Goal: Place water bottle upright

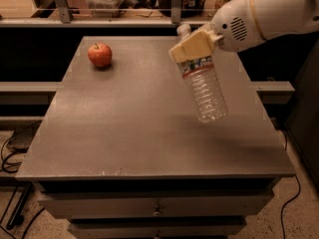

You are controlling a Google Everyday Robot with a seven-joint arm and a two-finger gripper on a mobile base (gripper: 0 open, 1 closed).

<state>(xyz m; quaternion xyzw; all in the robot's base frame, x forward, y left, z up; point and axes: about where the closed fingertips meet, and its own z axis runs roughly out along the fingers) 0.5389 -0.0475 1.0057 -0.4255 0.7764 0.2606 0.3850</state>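
Observation:
The water bottle (pixel 204 88) is clear and ribbed, with a white cap and a red-and-blue label band near its neck. It hangs in the air above the right part of the grey table (pixel 124 133), tilted, cap toward the back and base toward the front right. My gripper (pixel 193 46), with tan fingers, is shut on the bottle's neck, coming in from the upper right on the white arm (pixel 269 14). The bottle's base is clear of the tabletop.
A red apple (pixel 99 55) sits at the table's back left. Drawers (pixel 154 208) run below the front edge. A rail and shelves with clutter stand behind the table. Cables lie on the floor at the left and right.

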